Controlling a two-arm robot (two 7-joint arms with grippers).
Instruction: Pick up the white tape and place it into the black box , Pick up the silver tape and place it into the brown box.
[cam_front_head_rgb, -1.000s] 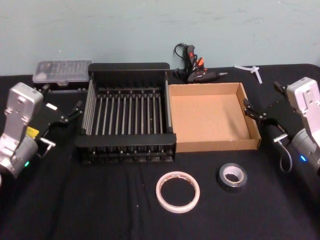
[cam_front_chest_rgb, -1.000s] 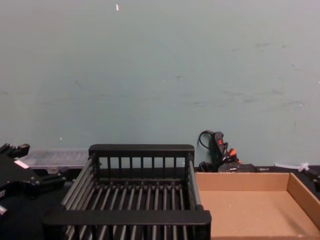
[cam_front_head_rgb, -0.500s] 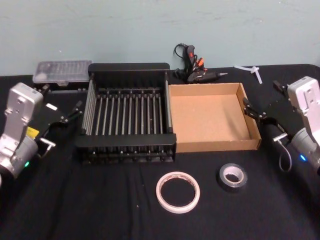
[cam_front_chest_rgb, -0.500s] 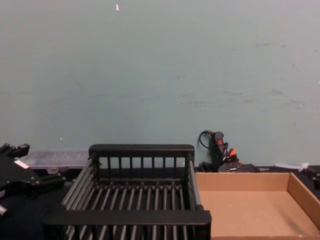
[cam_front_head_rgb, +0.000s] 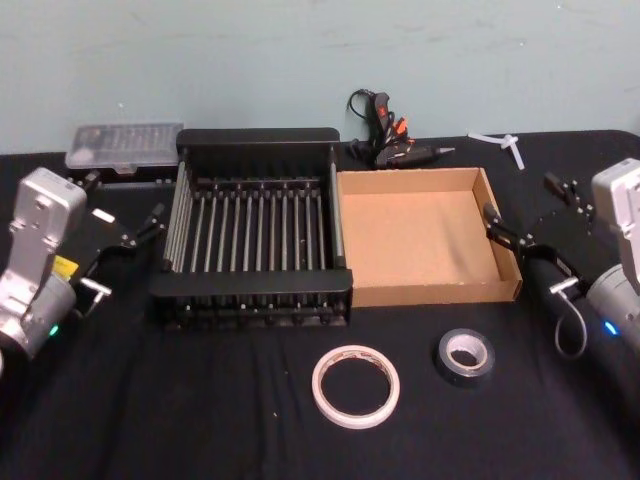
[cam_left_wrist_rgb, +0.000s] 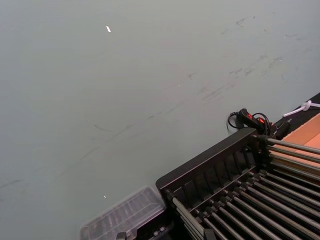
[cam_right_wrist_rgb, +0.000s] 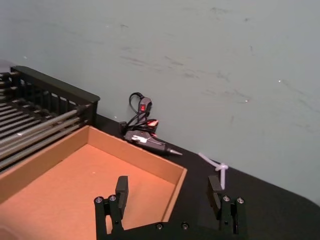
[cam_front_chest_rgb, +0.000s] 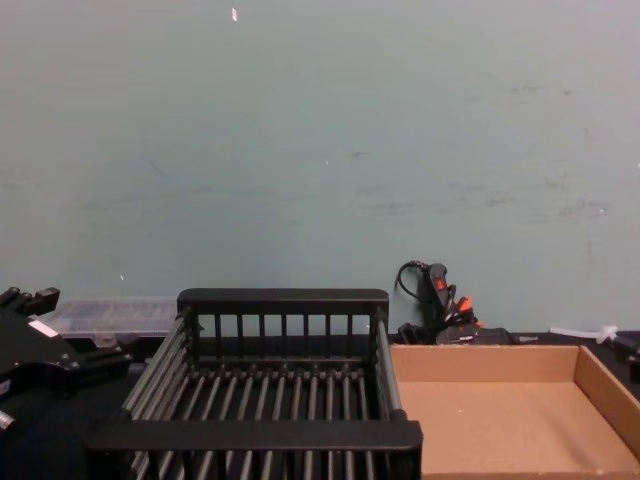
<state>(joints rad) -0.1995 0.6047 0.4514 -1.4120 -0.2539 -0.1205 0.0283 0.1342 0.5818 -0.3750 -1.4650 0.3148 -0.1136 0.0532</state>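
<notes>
Both tapes loose on table; pincers released.
Right gripper, fingers spread, beside brown box; silver tape and white tape nearer the robot than it. Left gripper, agape, beside black box.

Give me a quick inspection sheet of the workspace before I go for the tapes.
Surface: black cloth-covered table.
Job's things: white tape and silver tape lie flat at the near edge, apart. Black box and brown box stand side by side behind them, both empty.
Clutter: glue gun, clear plastic case, white cable tie, all along the far edge.
Grippers: left gripper open, left of the black box; right gripper open, beside the brown box's right wall. Neither holds anything.
Cables: glue gun's black cord, coiled by the wall.
Surroundings: scuffed pale green wall.
</notes>
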